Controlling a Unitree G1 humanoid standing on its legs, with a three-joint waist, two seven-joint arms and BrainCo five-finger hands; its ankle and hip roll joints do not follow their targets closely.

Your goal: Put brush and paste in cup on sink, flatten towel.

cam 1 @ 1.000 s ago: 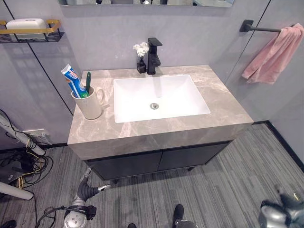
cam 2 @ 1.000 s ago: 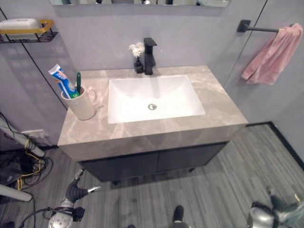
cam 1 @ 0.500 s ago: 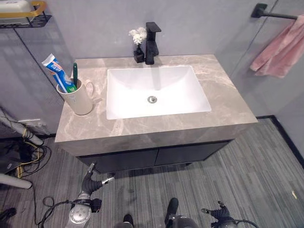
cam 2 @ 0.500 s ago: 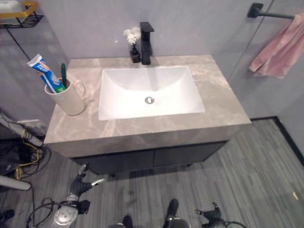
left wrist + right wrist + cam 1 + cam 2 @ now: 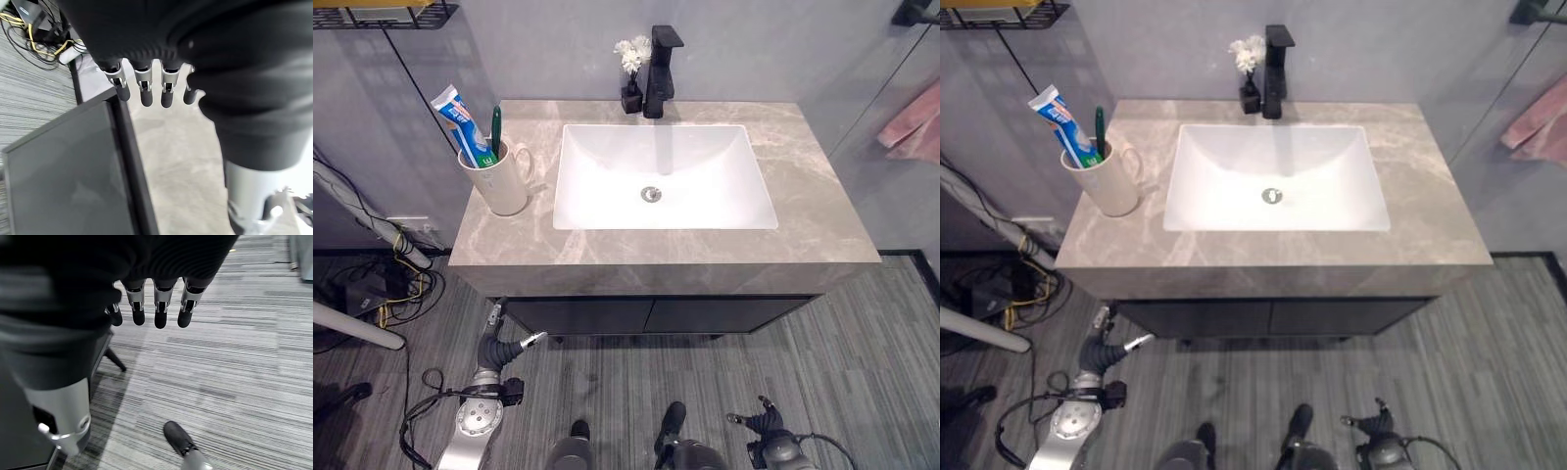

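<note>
A cream cup (image 5: 504, 186) stands on the left of the grey marble counter (image 5: 822, 225). In it a blue and white toothpaste tube (image 5: 460, 122) and a green toothbrush (image 5: 495, 132) lean upright. A pink towel (image 5: 915, 127) hangs bunched at the right edge, below a black bar (image 5: 911, 12). My left hand (image 5: 499, 348) hangs low in front of the cabinet with straight fingers (image 5: 146, 90) and holds nothing. My right hand (image 5: 759, 426) hangs near the floor, its fingers (image 5: 159, 308) straight and empty.
A white basin (image 5: 666, 176) is set in the counter, with a black faucet (image 5: 661, 59) and a small flower vase (image 5: 630, 73) behind it. Dark cabinet doors (image 5: 656, 315) lie below. A wire shelf (image 5: 382, 12) is on the left wall. Cables and a white pole (image 5: 352, 328) lie at the left.
The whole picture has shifted, so the camera moved; the towel now sits at the right edge. My right hand came in from the lower right corner and hangs lower.
</note>
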